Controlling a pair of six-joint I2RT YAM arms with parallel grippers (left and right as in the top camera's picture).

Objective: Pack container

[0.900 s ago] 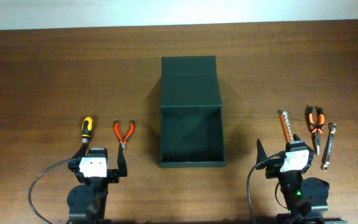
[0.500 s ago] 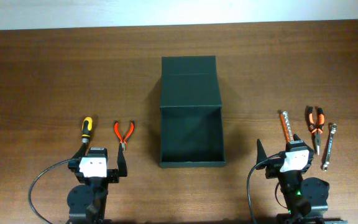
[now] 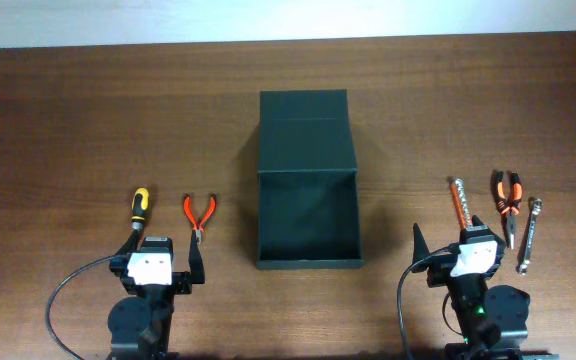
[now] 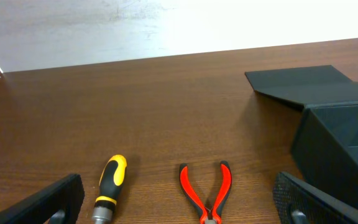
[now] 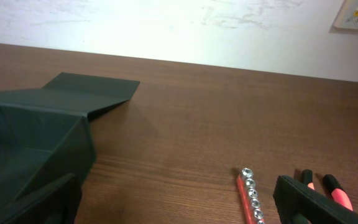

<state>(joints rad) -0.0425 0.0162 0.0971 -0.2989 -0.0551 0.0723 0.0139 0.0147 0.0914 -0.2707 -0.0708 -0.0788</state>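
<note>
The container is sitting in the middle of the counter, between the two arms and a little farther out than either of them. It is standing open, with its hinged flap lid lying back flat on the wood on the far side, and its dark inner floor is showing from above.

The left pincer is held raised at the near edge, its two fingers spread wide apart and gripping nothing. Just beyond it, a screwdriver with a yellow and black handle is lying with the handle pointing away from the arm. Beside that, nearer the container, a pair of red-handled pliers is lying with the handles fanning outward. Both tools are well clear of the box's left wall.

The right pincer is waiting at the near edge on the other side, likewise gaping open and holding nothing. Ahead of it, an orange strip carrying a row of small silver sockets is lying on the wood. To the right of that are orange and black pliers, and then a slim silver wrench. These three are lying side by side, apart from one another and away from the container's right wall.
</note>
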